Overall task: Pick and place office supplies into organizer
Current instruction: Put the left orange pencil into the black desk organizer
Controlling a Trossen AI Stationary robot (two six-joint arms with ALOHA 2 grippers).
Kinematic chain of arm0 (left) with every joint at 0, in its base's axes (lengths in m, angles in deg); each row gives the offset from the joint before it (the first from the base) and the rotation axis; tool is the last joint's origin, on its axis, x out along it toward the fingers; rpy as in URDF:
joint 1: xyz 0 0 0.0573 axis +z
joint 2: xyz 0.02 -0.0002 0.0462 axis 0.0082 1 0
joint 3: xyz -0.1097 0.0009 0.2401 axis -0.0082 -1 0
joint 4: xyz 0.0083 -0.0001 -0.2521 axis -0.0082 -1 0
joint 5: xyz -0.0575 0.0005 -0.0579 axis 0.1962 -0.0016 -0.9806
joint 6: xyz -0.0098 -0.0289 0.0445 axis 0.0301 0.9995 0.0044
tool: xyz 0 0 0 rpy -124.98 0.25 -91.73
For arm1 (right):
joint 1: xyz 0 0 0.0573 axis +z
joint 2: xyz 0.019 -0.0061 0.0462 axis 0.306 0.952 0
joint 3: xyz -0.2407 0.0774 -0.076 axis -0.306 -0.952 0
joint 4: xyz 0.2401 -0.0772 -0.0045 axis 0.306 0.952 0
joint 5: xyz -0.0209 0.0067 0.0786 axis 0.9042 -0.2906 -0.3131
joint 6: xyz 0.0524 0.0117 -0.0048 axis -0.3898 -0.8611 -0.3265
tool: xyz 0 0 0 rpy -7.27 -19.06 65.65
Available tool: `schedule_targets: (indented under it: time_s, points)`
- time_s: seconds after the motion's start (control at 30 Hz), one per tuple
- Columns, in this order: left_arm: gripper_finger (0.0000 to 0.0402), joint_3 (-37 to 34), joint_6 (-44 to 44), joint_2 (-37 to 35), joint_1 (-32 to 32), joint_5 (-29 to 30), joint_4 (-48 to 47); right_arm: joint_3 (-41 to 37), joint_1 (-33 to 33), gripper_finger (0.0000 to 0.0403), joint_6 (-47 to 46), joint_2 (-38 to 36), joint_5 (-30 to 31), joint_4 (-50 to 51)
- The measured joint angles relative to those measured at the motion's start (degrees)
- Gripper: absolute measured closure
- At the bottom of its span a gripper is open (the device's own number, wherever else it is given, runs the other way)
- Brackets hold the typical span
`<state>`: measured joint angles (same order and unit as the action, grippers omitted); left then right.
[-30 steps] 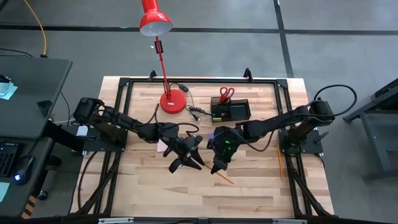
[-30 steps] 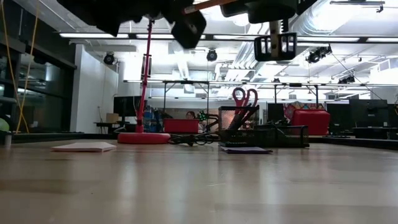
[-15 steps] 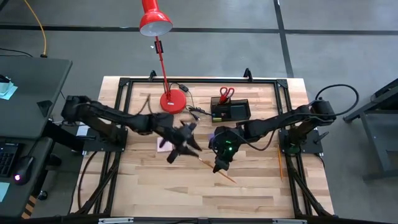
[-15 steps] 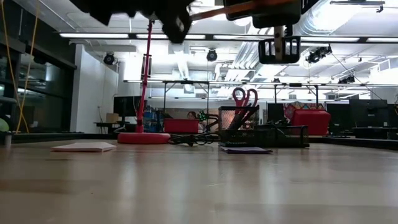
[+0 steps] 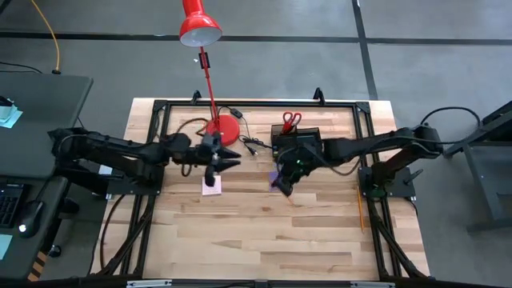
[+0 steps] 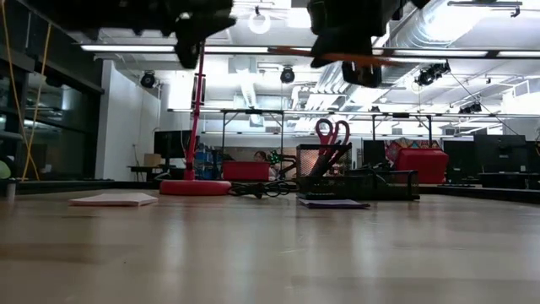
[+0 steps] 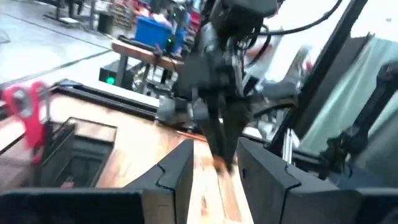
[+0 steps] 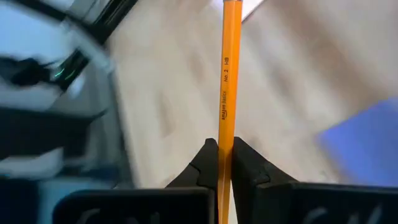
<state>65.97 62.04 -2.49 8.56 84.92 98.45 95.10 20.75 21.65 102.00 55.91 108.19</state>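
Observation:
My right gripper [image 5: 286, 186] hangs above the table just near of the black organizer [image 5: 298, 142] and is shut on an orange pencil [image 8: 227, 81]. In the low view the pencil [image 6: 337, 57] lies about level, high above the table. Red-handled scissors [image 5: 290, 120] stand upright in the organizer's far compartment. A purple pad [image 5: 274, 178] lies flat beside my right gripper, and a pink pad [image 5: 211, 186] lies flat below my left gripper [image 5: 227, 160]. That gripper is open, raised, near the lamp base [image 5: 223, 130]. A second pencil [image 5: 360, 206] lies by the right frame. My right gripper pinches the pencil's shaft [image 8: 224, 146] between its two fingers [image 8: 205, 163]. The printed length of the shaft runs on ahead past the fingertips. The pencil is lifted clear of the table and lies about level.
The red desk lamp stands on its round base at the far middle, with a black cable [image 5: 252, 144] running between it and the organizer. A black frame rail [image 5: 256, 104] borders the table. Bare wood [image 5: 256, 240] fills the near half.
My right gripper has carried the pencil from the table's middle toward the far edge, up to the organizer, and the pencil has turned about level. My left gripper has drawn away from the pencil toward the far left and now hangs over the pink pad.

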Motion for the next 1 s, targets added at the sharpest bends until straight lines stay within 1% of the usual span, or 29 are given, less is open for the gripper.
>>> schedule_targets:
  time_s: [0.1, 0.17, 0.23, 0.33, 0.4, 0.5, 0.53, 0.63, 0.73, 0.83, 0.93, 1.0]
  points:
    - [0.0291, -4.8, 1.7, -1.8, 1.3, 0.2, 9.0, 0.0, -2.2, 0.0403, 3.4, -3.3, 7.7, 2.8]
    - [0.0291, -7.4, 1.9, -3.4, 1.7, 2.2, 12.3, 0.0, -3.7, 0.0403, 6.0, -5.7, 13.0, 3.6]
    - [0.029, -9.2, 1.9, -4.6, 1.7, 6.2, 13.1, 0.0, -5.2, 0.0403, 9.0, -8.0, 18.9, 4.9]
    - [0.0291, -10.4, 0.9, -6.1, 1.8, 10.4, 13.7, 0.0, -7.9, 0.0403, 14.5, -11.4, 26.3, 5.1]
    - [0.029, -11.2, 0.8, -7.0, 1.8, 12.5, 14.4, 0.0, -10.6, 0.0403, 18.2, -13.2, 28.4, 4.8]
    - [0.0291, -11.0, 0.0, -7.1, 1.6, 17.4, 17.1, 0.0, -15.6, 0.0403, 23.8, -14.3, 28.5, 3.0]
    - [0.0291, -11.0, 0.1, -7.0, 1.6, 19.1, 18.6, -0.5, -17.1, 0.0403, 25.6, -14.4, 27.8, 0.4]
    - [0.0291, -11.0, 0.0, -6.8, 1.7, 24.9, 21.5, -4.8, -20.9, 0.0403, 29.7, -14.6, 23.2, -11.3]
    - [0.0291, -11.0, 0.0, -6.7, 1.7, 28.3, 21.3, -11.1, -23.8, 0.0403, 29.6, -14.4, 19.0, -24.4]
    - [0.0291, -11.0, 1.8, -6.8, 1.7, 28.9, 21.3, -17.9, -25.9, 0.0403, 30.1, -14.0, 17.9, -32.0]
    - [0.0291, -11.0, 4.4, -6.8, 1.7, 28.4, 20.9, -22.5, -27.2, 0.0403, 33.1, -14.0, 17.8, -39.5]
    - [0.0291, -11.0, 5.5, -6.7, 1.6, 27.3, 20.8, -25.0, -28.0, 0.0403, 34.6, -13.7, 16.2, -45.5]
